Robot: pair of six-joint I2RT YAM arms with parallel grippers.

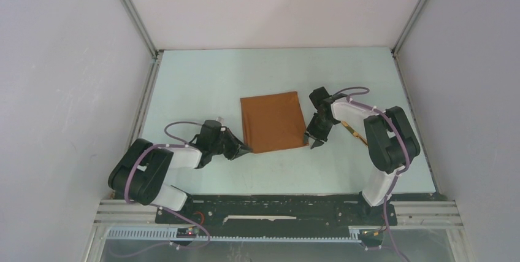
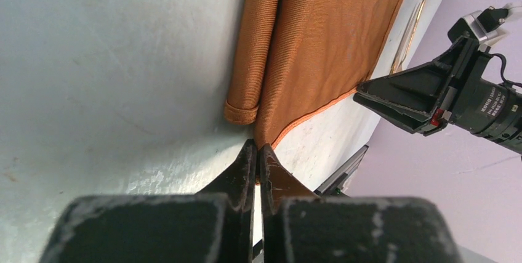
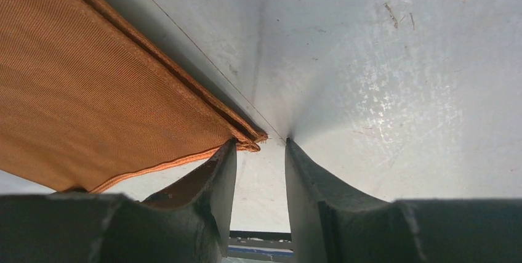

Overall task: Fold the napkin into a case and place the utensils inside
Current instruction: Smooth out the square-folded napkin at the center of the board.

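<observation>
1. The rust-orange, slightly shiny square cloth napkin (image 1: 273, 122) lies flat on the pale table (image 1: 202, 90). The wrist views show doubled layers along its edges and a turned-over strip on its left side. I judge the folding begun, but the narrow case is not yet formed.
2. The left gripper (image 2: 257, 152) is at the napkin's near-left corner, its jaws closed to a hairline. The hem runs right up to the tips, but I cannot tell whether any cloth is caught.
3. The right gripper (image 3: 260, 146) is at the napkin's near-right corner, its jaws slightly parted. The frayed corner sits at their mouth, unclamped.
4. The thin golden metal utensils (image 1: 354, 132) lie just right of the napkin, partly hidden by the right arm.
5. The next move likely calls for the right jaws to close on that corner. Both corners would then lift together and carry across for the next fold.
</observation>
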